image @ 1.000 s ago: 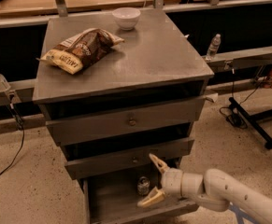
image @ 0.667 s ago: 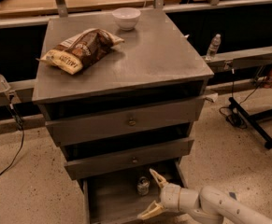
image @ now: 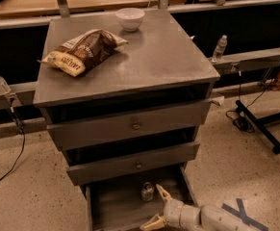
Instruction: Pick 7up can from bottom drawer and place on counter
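The 7up can [image: 147,191] stands upright inside the open bottom drawer [image: 115,203], near its back, with its silvery top showing. My gripper [image: 157,207] is low at the frame's bottom edge, over the drawer, just right of and in front of the can. It is open, with one tan finger [image: 162,193] beside the can and the other [image: 151,222] nearer the drawer front. It holds nothing. The counter [image: 154,57] is the grey metal top of the cabinet above.
A brown snack bag [image: 82,49] and a white bowl [image: 130,18] lie on the counter. Two knobbed drawers [image: 135,125] hang partly open above the bottom drawer. A water bottle [image: 220,47] stands on a rail at right. A stand's black legs [image: 257,124] and cables cross the floor.
My arm has dropped lower and drawn toward the frame's bottom, bringing the open gripper down into the bottom drawer beside the can. The can has not moved.
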